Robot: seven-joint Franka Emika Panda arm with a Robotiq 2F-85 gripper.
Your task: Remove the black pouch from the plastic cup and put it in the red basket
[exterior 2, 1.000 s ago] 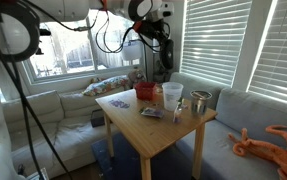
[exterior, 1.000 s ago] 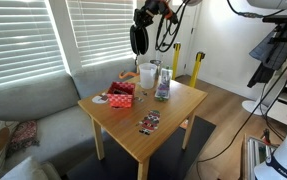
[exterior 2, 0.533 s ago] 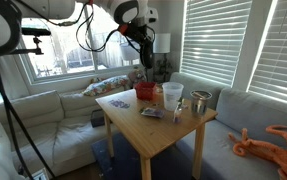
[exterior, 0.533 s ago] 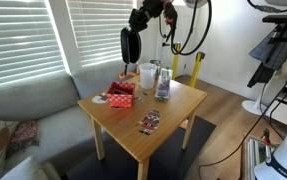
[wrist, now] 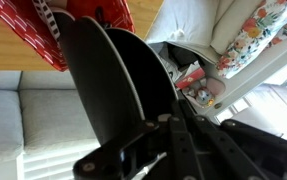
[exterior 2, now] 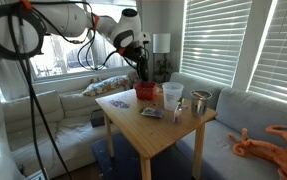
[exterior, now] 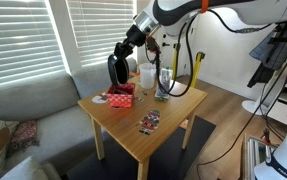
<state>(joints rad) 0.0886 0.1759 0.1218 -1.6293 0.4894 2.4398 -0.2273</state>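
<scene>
My gripper (exterior: 121, 58) is shut on the black pouch (exterior: 114, 71), which hangs floppy just above the red basket (exterior: 121, 96) near the table's back corner. In an exterior view the pouch (exterior 2: 141, 72) dangles over the basket (exterior 2: 148, 92). In the wrist view the pouch (wrist: 118, 80) fills the middle, with the speckled red basket (wrist: 78, 25) beyond its lower end; my fingers (wrist: 161, 132) are dark and close to the lens. The whitish plastic cup (exterior: 146, 76) stands beside the basket and shows nothing black in it; it also shows in an exterior view (exterior 2: 172, 96).
A clear glass with blue inside (exterior: 163, 86) stands next to the cup. A grey metal cylinder (exterior 2: 200, 101), a flat red-and-white disc (exterior: 101, 99) and a patterned packet (exterior: 149, 123) lie on the wooden table (exterior: 178, 105). A grey sofa (exterior: 28, 105) borders it.
My arm has swung from above the cup sideways and down, carrying the black pouch, which now hangs just over the red basket.
</scene>
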